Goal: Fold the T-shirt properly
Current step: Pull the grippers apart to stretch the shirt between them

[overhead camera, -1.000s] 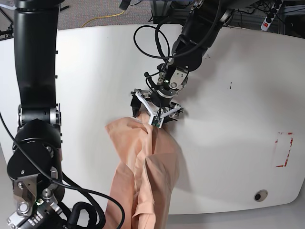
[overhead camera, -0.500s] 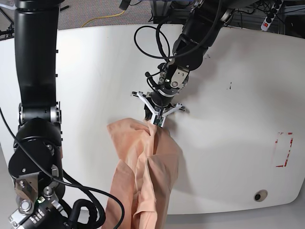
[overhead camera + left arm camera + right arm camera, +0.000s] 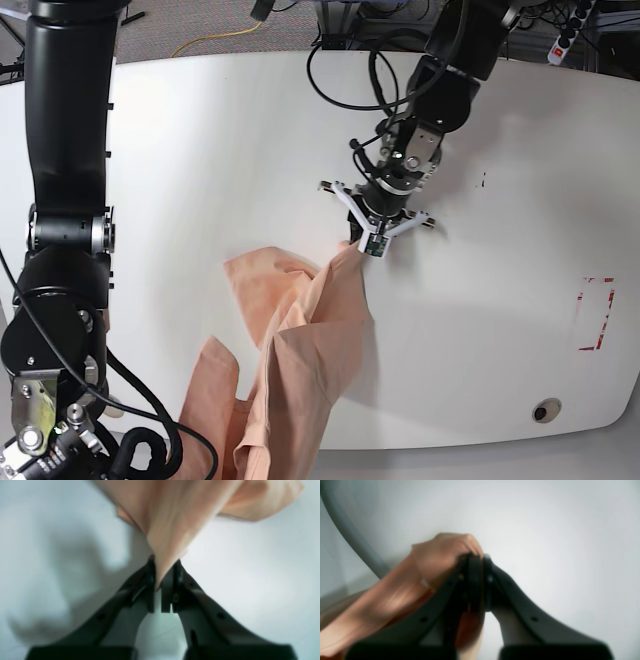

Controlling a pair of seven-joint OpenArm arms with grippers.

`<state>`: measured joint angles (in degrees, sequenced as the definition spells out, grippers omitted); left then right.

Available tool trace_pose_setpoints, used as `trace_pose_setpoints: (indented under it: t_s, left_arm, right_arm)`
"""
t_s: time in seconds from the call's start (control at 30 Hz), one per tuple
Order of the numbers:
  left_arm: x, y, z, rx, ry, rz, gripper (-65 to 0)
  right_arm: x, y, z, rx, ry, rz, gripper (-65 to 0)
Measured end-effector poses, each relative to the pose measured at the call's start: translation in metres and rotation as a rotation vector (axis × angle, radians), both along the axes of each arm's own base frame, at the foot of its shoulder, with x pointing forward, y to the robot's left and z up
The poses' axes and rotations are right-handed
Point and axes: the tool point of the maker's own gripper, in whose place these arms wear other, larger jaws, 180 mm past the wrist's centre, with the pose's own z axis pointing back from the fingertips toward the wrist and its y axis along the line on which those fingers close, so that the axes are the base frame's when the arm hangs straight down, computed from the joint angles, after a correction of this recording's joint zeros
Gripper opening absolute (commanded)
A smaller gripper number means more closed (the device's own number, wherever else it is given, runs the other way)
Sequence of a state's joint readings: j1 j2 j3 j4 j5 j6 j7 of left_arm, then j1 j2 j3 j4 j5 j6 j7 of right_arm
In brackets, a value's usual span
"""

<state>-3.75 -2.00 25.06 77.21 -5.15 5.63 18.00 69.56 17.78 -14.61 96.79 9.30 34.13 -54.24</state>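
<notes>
right gripper: nearest me, held high above the table; jaws pressed together with a bunched fold of peach cloth clamped between and spilling to one side. In the base view only the arm shows; the fingertips are out of frame.
T-shirt: rumpled, strung between both grips, most of it on the near-centre of the table, near part lifted up to the right gripper. Not spread at all. No print visible, so I can't tell which face is up.
left gripper: further in, mid-table; jaws closed on a pinched point of the shirt, cloth fanning out from the tips in the wrist view.
handling: light, limp cotton; no stiffness, sags and folds under its own weight, drags on the table rather than slides. Won't tear easily but a thin pinch can slip out.
where to hold: my call — seams, i.e. shoulder or hem corners, one per gripper, so it can be pulled flat. Which parts are held now I can't tell.
risk: the lifted part could drop if the right grip lets go.
</notes>
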Motion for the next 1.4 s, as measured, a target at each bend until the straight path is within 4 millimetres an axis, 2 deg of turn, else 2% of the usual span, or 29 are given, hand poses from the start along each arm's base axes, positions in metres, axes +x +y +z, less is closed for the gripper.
trace_pose_setpoints:
  t_s: [0.13,0.2,0.33,0.4,0.5,0.7,0.77,0.9,0.97,1.0,1.13,1.2,1.33,1.4]
  left_arm:
    - [0.004,0.035,0.027,0.062,-0.093,-0.003,-65.0]
    - [0.001,0.053,0.032,0.096,-0.107,-0.006,-65.0]
    - [0.001,0.103,0.052,0.158,-0.155,0.053,-65.0]
    - [0.009,0.132,0.075,0.186,-0.214,0.104,-65.0]
    - [0.016,0.16,0.108,0.206,-0.294,0.158,-65.0]
    - [0.02,0.197,0.162,0.225,-0.417,0.245,-65.0]
    - [0.022,0.213,0.186,0.231,-0.476,0.288,-65.0]
    - [0.022,0.233,0.225,0.244,-0.542,0.338,-65.0]
    - [0.025,0.241,0.24,0.261,-0.527,0.345,-65.0]
    - [0.028,0.243,0.256,0.267,-0.553,0.352,-65.0]
    - [0.038,0.253,0.307,0.28,-0.626,0.366,-65.0]
    - [0.042,0.259,0.324,0.293,-0.631,0.379,-65.0]
    - [0.05,0.261,0.355,0.298,-0.641,0.384,-65.0]
    - [0.052,0.261,0.369,0.306,-0.66,0.381,-65.0]
  right_arm:
    - [0.02,-0.028,-0.016,0.023,0.056,-0.094,-65.0]
    - [0.031,-0.046,-0.026,0.034,0.096,-0.152,-65.0]
    - [0.05,-0.074,-0.048,0.065,0.182,-0.236,-65.0]
    - [0.058,-0.082,-0.058,0.079,0.221,-0.257,-65.0]
    - [0.065,-0.089,-0.072,0.081,0.266,-0.28,-65.0]
    - [0.079,-0.104,-0.087,0.145,0.307,-0.339,-65.0]
    - [0.083,-0.109,-0.09,0.161,0.325,-0.353,-65.0]
    - [0.093,-0.129,-0.094,0.238,0.379,-0.387,-65.0]
    - [0.097,-0.139,-0.103,0.286,0.415,-0.403,-65.0]
    - [0.1,-0.145,-0.109,0.309,0.435,-0.416,-65.0]
    - [0.105,-0.165,-0.157,0.388,0.572,-0.472,-65.0]
    - [0.104,-0.172,-0.187,0.428,0.661,-0.484,-65.0]
    - [0.101,-0.178,-0.214,0.507,0.749,-0.493,-65.0]
    - [0.098,-0.181,-0.215,0.542,0.772,-0.492,-65.0]
